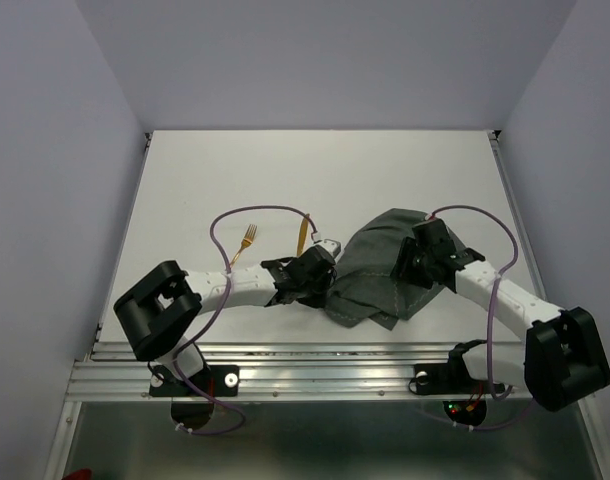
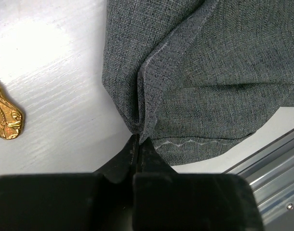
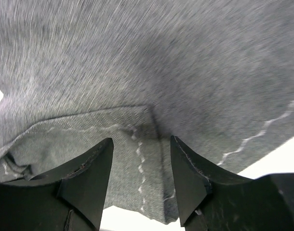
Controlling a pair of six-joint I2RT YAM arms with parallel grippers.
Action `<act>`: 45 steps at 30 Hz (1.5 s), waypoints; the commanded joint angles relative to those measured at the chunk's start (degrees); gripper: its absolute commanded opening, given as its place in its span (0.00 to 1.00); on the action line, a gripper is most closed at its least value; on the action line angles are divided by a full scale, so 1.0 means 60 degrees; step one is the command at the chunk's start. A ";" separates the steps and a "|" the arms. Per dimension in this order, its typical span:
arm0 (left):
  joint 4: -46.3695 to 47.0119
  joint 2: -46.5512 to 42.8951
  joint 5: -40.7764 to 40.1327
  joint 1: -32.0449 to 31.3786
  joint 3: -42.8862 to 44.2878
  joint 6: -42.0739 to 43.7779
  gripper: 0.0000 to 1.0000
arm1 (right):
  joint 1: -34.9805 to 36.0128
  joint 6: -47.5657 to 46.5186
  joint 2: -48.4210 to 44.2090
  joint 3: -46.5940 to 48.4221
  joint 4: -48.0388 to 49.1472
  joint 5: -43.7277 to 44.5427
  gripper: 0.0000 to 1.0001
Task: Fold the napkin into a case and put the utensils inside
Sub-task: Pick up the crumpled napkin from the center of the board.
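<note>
The dark grey napkin [image 1: 380,265] lies crumpled at the table's middle right, with layers overlapping. My left gripper [image 2: 137,137] is shut on a folded hem edge of the napkin [image 2: 209,72] at its left side; in the top view that gripper [image 1: 330,283] meets the cloth's left border. My right gripper [image 3: 142,142] stands open just over the napkin [image 3: 161,62], above a stitched hem with cloth showing between its fingers; from above this gripper [image 1: 410,265] sits on the cloth's right part. Two orange-brown utensils lie left of the cloth: a fork [image 1: 248,238] and a second piece [image 1: 304,232]. An ornate utensil handle [image 2: 5,118] shows left.
A metal rail [image 1: 315,370] runs along the table's near edge and shows close to the cloth [image 2: 277,168]. Pale walls enclose the table on three sides. Purple cables loop over both arms. Bare white tabletop [image 1: 315,170] stretches behind the cloth.
</note>
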 commanded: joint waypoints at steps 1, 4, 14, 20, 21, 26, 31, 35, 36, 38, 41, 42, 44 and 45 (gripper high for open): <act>0.0035 0.0073 -0.0306 -0.0045 0.0522 0.0213 0.00 | 0.0060 0.0033 -0.0216 0.0491 -0.0283 0.1256 0.57; -0.0244 0.0366 -0.0380 -0.0045 0.0918 0.0330 0.00 | 0.0060 0.0019 0.0238 0.0697 -0.0241 0.1082 0.57; -0.0332 0.0264 -0.0438 -0.0045 0.1050 0.0433 0.00 | 0.0060 -0.0025 0.0575 0.0653 0.0390 0.0539 0.49; -0.0347 0.0220 -0.0409 -0.0045 0.1094 0.0433 0.00 | 0.0060 -0.0040 0.1000 0.0667 0.0873 0.0187 0.45; -0.0347 0.0205 -0.0409 -0.0045 0.1080 0.0433 0.00 | 0.0060 -0.0011 0.1131 0.0697 0.0902 0.0187 0.37; -0.0420 0.0045 -0.0394 -0.0045 0.1021 0.0462 0.00 | 0.0060 0.0121 0.0840 0.0887 0.0859 0.0348 0.15; -0.0449 -0.0044 -0.0453 -0.0045 0.1079 0.0506 0.00 | 0.0060 0.0019 0.0532 0.1165 0.0376 0.0699 0.23; -0.0508 0.0117 -0.0409 -0.0045 0.1299 0.0594 0.00 | 0.0060 -0.0010 0.0532 0.1181 0.0199 0.0802 0.38; -0.0508 0.0132 -0.0380 -0.0045 0.1343 0.0623 0.00 | 0.0060 -0.0010 0.0517 0.1166 0.0156 0.0831 0.39; -0.0508 0.0176 -0.0380 -0.0045 0.1358 0.0623 0.00 | 0.0060 0.0048 0.0517 0.1078 0.0170 0.0846 0.39; -0.0537 0.0176 -0.0263 -0.0045 0.1358 0.0667 0.00 | 0.0060 0.0063 0.0459 0.0961 0.0301 0.0744 0.35; -0.0552 0.0176 -0.0176 -0.0060 0.1358 0.0667 0.00 | 0.0060 0.0063 0.0458 0.0946 0.0345 0.0700 0.33; -0.0552 0.0147 -0.0131 -0.0045 0.1387 0.0667 0.00 | 0.0060 0.0034 0.0502 0.0917 0.0433 0.0612 0.28; -0.0552 0.0147 -0.0145 -0.0045 0.1387 0.0667 0.00 | 0.0060 0.0033 0.0546 0.0917 0.0433 0.0598 0.27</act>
